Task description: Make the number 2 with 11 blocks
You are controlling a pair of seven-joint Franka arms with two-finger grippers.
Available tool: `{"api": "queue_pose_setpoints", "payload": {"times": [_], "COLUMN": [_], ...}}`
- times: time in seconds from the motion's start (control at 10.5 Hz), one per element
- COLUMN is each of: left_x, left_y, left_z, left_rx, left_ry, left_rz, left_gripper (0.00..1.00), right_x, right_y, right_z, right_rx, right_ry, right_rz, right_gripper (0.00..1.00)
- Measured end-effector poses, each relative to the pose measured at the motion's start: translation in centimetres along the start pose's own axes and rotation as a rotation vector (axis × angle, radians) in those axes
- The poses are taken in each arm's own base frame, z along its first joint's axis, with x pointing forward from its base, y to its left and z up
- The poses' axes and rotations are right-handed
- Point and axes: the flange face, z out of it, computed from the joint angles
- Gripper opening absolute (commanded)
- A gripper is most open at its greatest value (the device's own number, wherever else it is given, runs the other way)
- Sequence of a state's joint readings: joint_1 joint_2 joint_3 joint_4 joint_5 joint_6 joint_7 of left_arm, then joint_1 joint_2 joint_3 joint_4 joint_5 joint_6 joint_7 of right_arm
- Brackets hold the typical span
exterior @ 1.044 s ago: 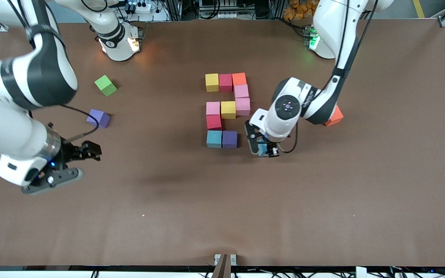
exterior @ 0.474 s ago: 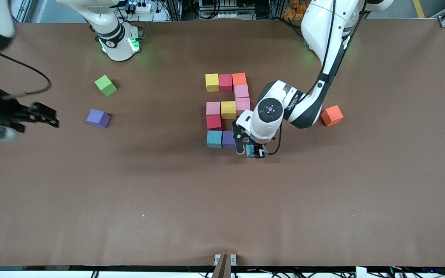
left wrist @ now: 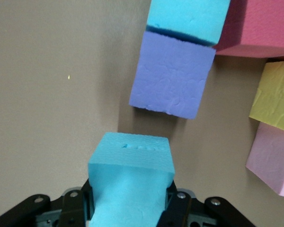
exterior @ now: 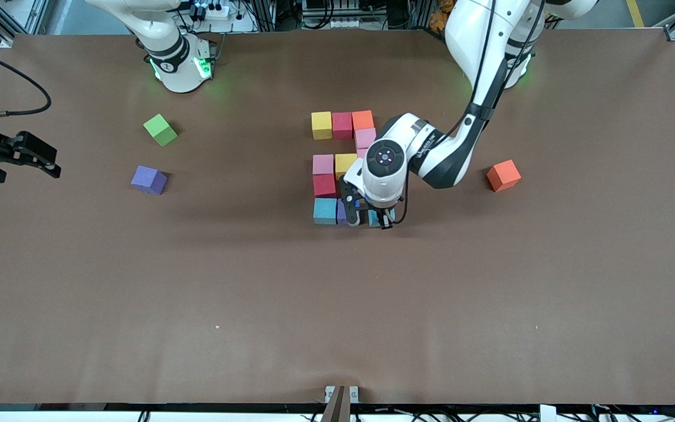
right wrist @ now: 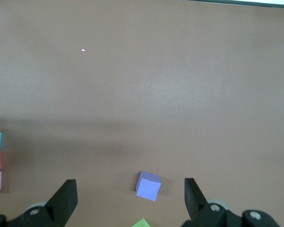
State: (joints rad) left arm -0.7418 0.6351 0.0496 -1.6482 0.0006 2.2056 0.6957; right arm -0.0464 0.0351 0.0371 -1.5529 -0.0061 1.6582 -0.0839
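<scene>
Left gripper (exterior: 372,220) beside purple cube (exterior: 341,212), light blue block (exterior: 375,219) in jaws

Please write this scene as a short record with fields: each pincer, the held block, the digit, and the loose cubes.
left pincer: shut on light blue block, beside the purple block in the digit's nearest row
right pincer: open, waiting over the right arm's table end
number 2: ten cubes placed, last spot unfilled
loose cubes: green cube, purple cube, orange cube

blocks (exterior: 343,166): ten-cube partial 2 | light blue block (left wrist: 132,163): beside purple, apart
</scene>
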Motion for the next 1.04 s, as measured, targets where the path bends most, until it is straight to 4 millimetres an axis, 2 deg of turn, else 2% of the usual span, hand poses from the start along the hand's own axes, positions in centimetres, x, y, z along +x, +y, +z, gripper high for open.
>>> {"api": "queue_pose_setpoints", "payload": {"times": [0.28,1.04], "left_x": [1.0,2.9], "left_y": [1.4,1.8], "left_z": [2.0,3.4], "left_rx": [-0.004,0.04], "left_ry": [-0.032,-0.035], "left_rz": [0.008,0.018], "left_gripper": [0.13,0.13], "right_x": [-0.3,-0.6], "right_y": [2.2,1.8], "right_z": [1.1,1.4], "right_rx": [-0.003,0.001], "right_ry": [-0.012,-0.046], "right_rz": [0.039,0.034], "right_gripper": [1.0,1.0]}}
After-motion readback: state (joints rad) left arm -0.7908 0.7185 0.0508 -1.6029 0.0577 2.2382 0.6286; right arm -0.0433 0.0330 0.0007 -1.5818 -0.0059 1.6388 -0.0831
